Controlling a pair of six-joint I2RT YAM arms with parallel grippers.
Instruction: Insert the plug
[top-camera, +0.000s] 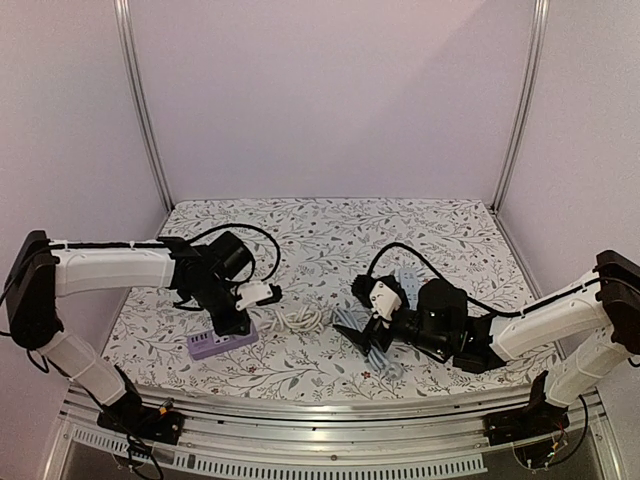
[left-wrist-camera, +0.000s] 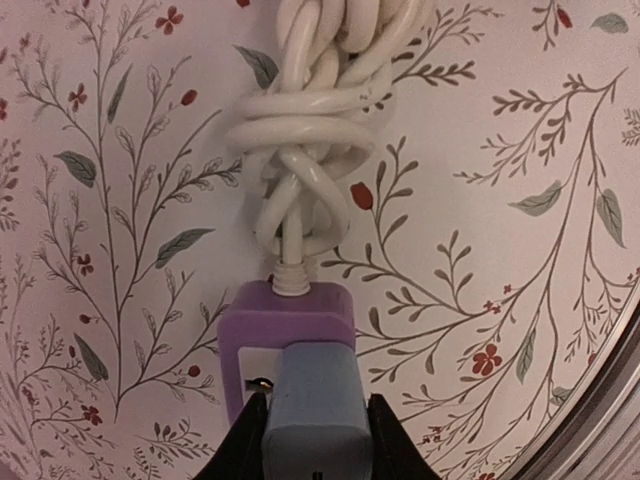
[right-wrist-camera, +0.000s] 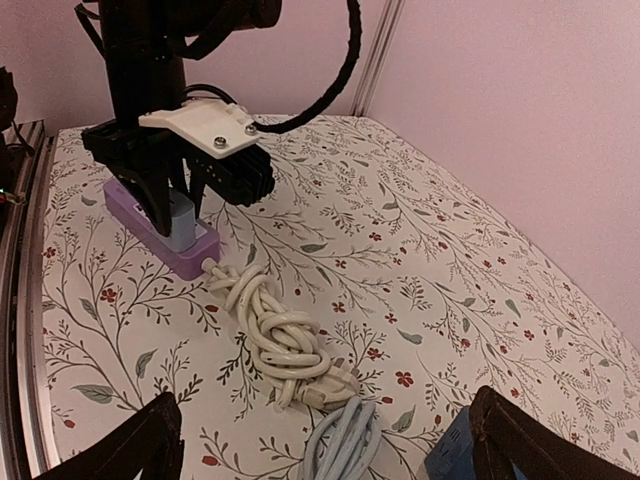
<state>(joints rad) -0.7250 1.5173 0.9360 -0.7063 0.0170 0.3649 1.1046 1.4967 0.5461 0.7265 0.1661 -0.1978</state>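
Plug (left-wrist-camera: 310, 400) sits pinched inside left tool's (left-wrist-camera: 314, 446) jaws.

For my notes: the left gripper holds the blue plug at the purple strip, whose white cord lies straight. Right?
No: the left gripper holds the blue plug at the purple strip, but its white cord is knotted into a bundle, as the left wrist view shows.

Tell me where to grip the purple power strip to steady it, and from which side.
Probably across its narrow width, at the bare end of the purple power strip away from the white cord, coming straight down. It lies flat with straight parallel long sides, and the left gripper with the blue plug crowds the cord end.
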